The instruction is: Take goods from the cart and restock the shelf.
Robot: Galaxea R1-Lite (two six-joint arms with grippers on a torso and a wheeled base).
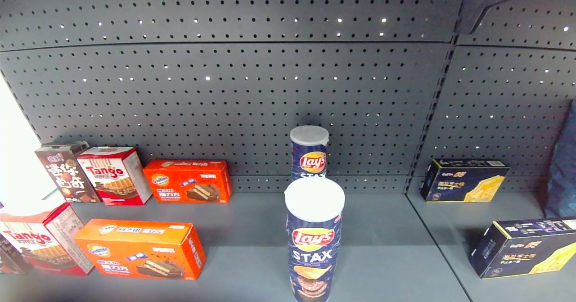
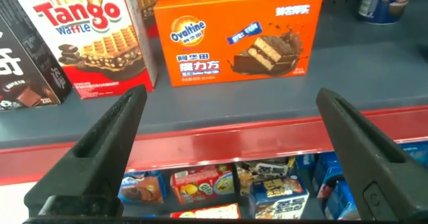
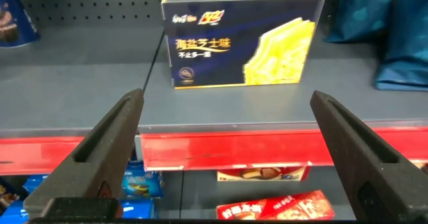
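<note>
Orange card marks the chocolate-wafer box (image 2: 234,37), upright on the grey shelf (image 2: 200,103) straight ahead of the left pincer (image 2: 231,91), whose fingers stand wide apart with nothing between them. A red-and-white waffle box (image 2: 87,37) sits just beside it. Ahead of the right pincer (image 3: 227,95), likewise spread and empty, stands a dark blue wafer box (image 3: 244,40). Between those goods stand two blue crisp tubes (image 1: 314,239), one behind the other. A red edge strip (image 3: 234,147) runs below both pincers.
</note>
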